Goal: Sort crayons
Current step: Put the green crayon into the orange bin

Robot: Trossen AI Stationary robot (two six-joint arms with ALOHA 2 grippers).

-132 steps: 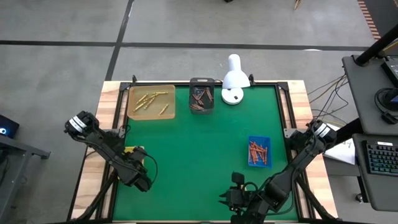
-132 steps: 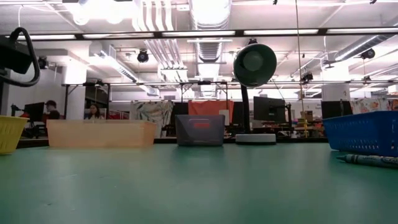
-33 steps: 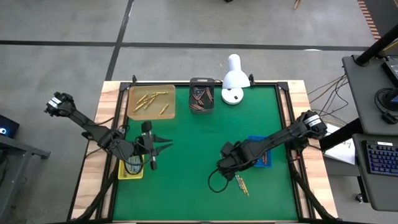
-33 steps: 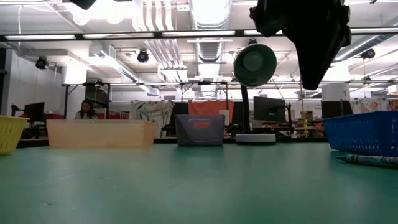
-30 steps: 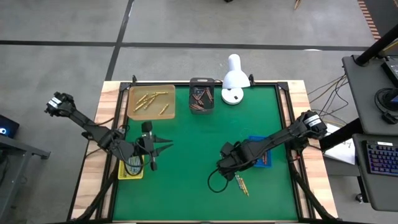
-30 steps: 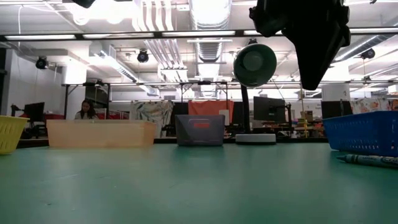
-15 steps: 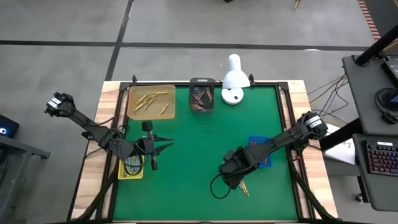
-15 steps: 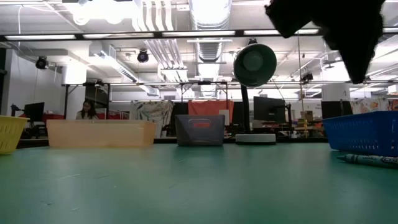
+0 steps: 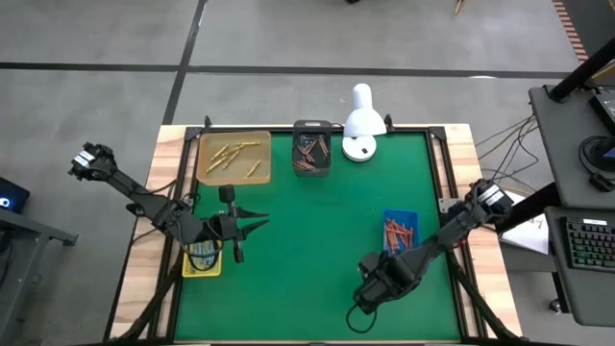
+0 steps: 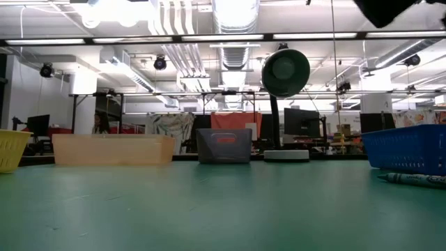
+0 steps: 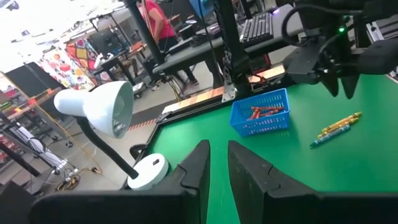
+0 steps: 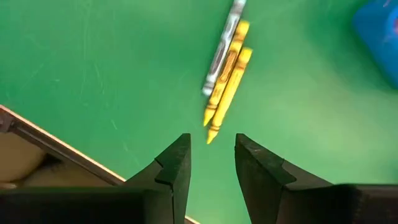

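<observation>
The right gripper (image 12: 211, 165) hangs over the green mat (image 12: 93, 68) with its jaws apart and empty. Just ahead of the jaw tips lie two yellow crayons (image 12: 227, 90) and a teal crayon (image 12: 221, 50), side by side and touching. The left gripper (image 11: 217, 165) waits with a narrow gap between its jaws, nothing in them.

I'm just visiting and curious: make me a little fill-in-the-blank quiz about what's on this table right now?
1. The right gripper hovers over three loose crayons; two are yellow and one is ____.
2. The orange-red crayons lie in the ____ tray.
3. The white lamp stands beside the ____ tray at the table's far edge.
4. The left gripper holds ____.

Missing words: teal; blue; dark grey; nothing
</observation>
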